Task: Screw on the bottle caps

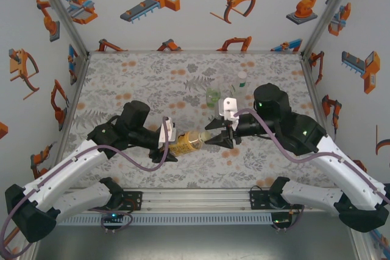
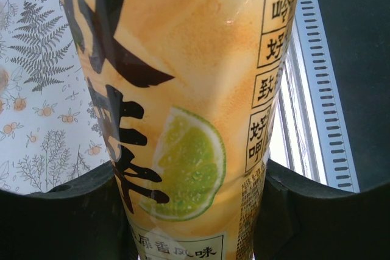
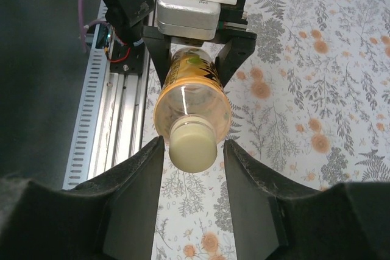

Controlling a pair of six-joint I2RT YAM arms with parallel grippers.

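The amber bottle (image 1: 189, 142) is tilted neck-up above the table, and my left gripper (image 1: 169, 144) is shut on its labelled body (image 2: 183, 89). Its neck points at my right gripper (image 1: 214, 139). A pale yellow cap (image 3: 192, 146) sits on that neck. In the right wrist view my right gripper (image 3: 193, 150) has one finger on each side of the cap, with a thin gap left on both sides. The short green-tinted bottle (image 1: 213, 94) and the slim bottle with a green band (image 1: 242, 83) stand upright behind the right arm.
The metal rail (image 1: 195, 199) with both arm bases runs along the near edge, just below the held bottle. White walls with robot pictures close in the floral table (image 1: 134, 83) on three sides.
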